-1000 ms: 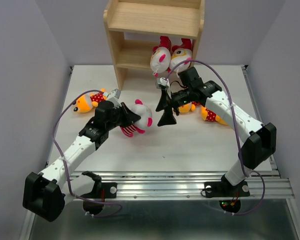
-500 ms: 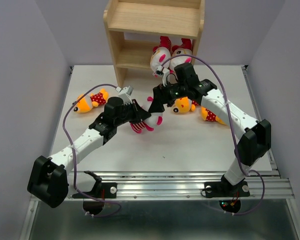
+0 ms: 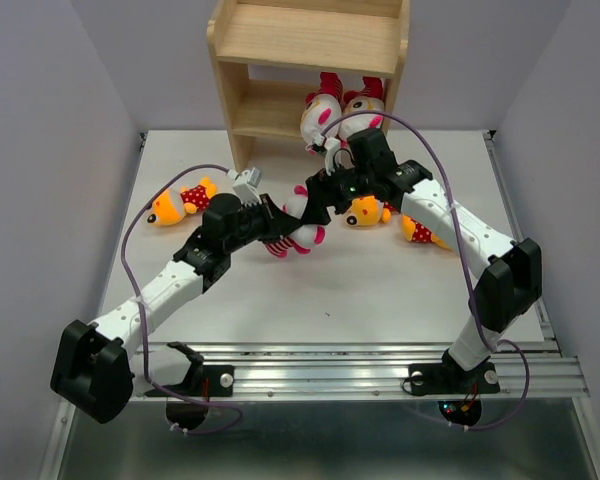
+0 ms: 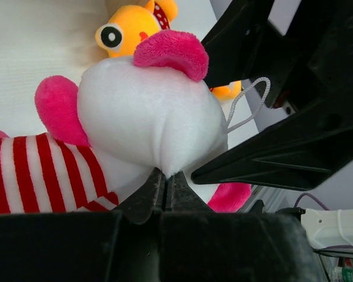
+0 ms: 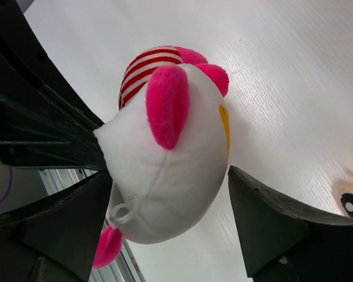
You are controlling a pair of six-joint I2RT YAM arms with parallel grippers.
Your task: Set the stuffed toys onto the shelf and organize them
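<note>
Lying at the far left of the table (image 3: 380, 290) is a yellow toy (image 3: 175, 204). Next, the left gripper (image 4: 165, 179) is pinched tight on the striped toy (image 3: 300, 230) near the table's middle. The right gripper (image 5: 169, 176) straddles that toy's white head with its fingers spread apart. One finger seems to touch the plush, though that is hard to tell. Further right lie a second yellow toy (image 3: 366, 211) and a third yellow toy (image 3: 420, 232). Behind them, a white-headed toy (image 3: 320, 112) and its twin (image 3: 365, 103) sit on the lower board of the shelf (image 3: 310, 40).
</note>
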